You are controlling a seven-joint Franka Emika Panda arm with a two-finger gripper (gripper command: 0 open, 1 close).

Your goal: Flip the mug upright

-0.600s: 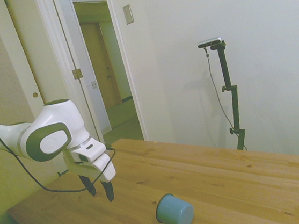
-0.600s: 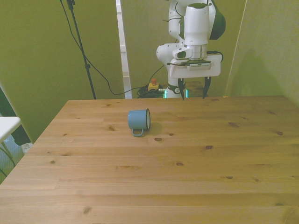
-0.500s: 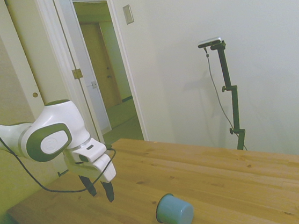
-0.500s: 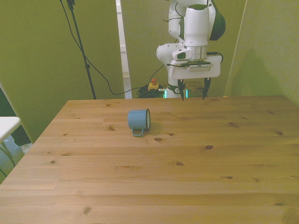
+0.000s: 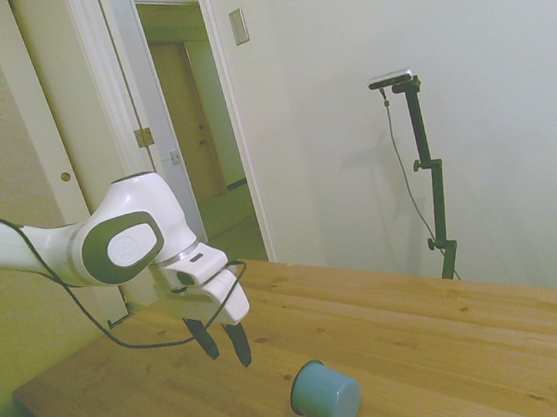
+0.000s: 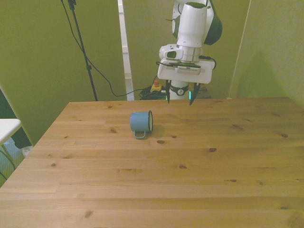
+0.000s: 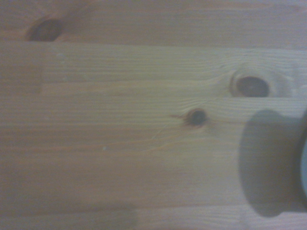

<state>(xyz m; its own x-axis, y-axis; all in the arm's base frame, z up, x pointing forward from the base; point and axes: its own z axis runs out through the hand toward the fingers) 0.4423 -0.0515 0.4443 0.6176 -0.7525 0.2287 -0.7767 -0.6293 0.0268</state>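
Blue mug (image 6: 141, 123): lying on its side on the wooden desk (image 6: 190, 175), mouth toward the front view's right, handle toward the camera; in the side view (image 5: 325, 395) its closed bottom faces the camera.
Mug place: far part of the desk, toward the front view's left of middle.
Pincer (image 6: 179, 98): fingers apart, nothing between them, pointing down, above the desk's far edge (image 5: 225, 344).
Pincer to mug: apart, pincer beyond the mug and toward the front view's right.
Wrist view: bare planks with dark knots; a dark rim at the picture's edge.
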